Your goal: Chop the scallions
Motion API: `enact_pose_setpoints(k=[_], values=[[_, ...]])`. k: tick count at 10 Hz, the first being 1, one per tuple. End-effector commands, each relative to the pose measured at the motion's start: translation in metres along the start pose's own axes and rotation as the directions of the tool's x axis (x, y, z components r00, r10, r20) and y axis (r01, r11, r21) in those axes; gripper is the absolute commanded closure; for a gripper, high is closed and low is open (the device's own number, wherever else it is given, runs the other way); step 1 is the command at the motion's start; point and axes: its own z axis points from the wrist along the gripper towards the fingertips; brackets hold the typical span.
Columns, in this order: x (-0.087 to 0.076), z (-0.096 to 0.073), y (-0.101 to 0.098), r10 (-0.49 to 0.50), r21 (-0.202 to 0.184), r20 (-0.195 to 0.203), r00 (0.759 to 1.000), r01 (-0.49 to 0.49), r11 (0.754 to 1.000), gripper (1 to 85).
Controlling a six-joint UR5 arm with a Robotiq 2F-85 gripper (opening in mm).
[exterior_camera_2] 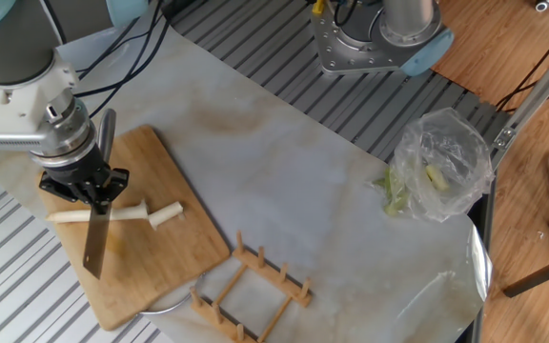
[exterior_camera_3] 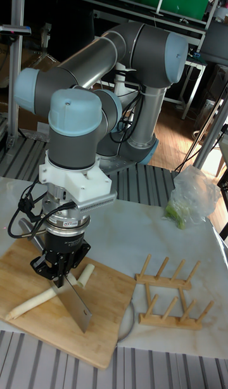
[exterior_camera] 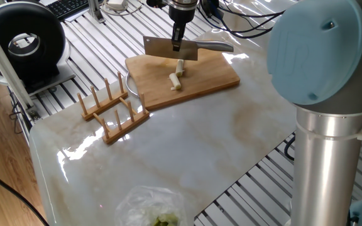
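Note:
My gripper (exterior_camera_2: pixel 90 187) is shut on the spine of a steel cleaver (exterior_camera_2: pixel 95 243), holding its blade edge-down over the wooden cutting board (exterior_camera_2: pixel 174 252). The scallions lie on the board as a long pale stalk (exterior_camera_2: pixel 65 216) and a short cut piece (exterior_camera_2: pixel 168 214) just beyond its end. The blade crosses the long stalk near its middle, and I cannot tell whether the edge touches it. In one fixed view the cleaver (exterior_camera: pixel 170 48) hides part of the stalk (exterior_camera: pixel 180 66), with the short piece (exterior_camera: pixel 176 81) in front. The tall fixed view shows the gripper (exterior_camera_3: pixel 60 267) above the stalk (exterior_camera_3: pixel 28 303).
A wooden peg rack (exterior_camera_2: pixel 251 286) stands beside the board. A metal rim (exterior_camera_2: pixel 165 305) peeks out from under the board's edge. A clear plastic bag with green bits (exterior_camera_2: pixel 438 164) lies at the far end of the marble table. My own arm's base (exterior_camera_2: pixel 379 38) stands on the slatted tabletop.

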Motion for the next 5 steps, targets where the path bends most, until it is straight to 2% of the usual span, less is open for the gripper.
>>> enact_pose_setpoints(k=[1, 2, 5], values=[[-0.0019, 0.0015, -0.0002, 0.008, -0.008, 0.015, 1.000, -0.008, 1.000, 84.3], [0.0021, 0.0031, -0.0025, 0.005, -0.001, 0.001, 1.000, -0.005, 1.000, 84.3], [0.0042, 0.0046, -0.0039, 0.005, 0.002, -0.005, 1.000, -0.005, 1.000, 84.3]])
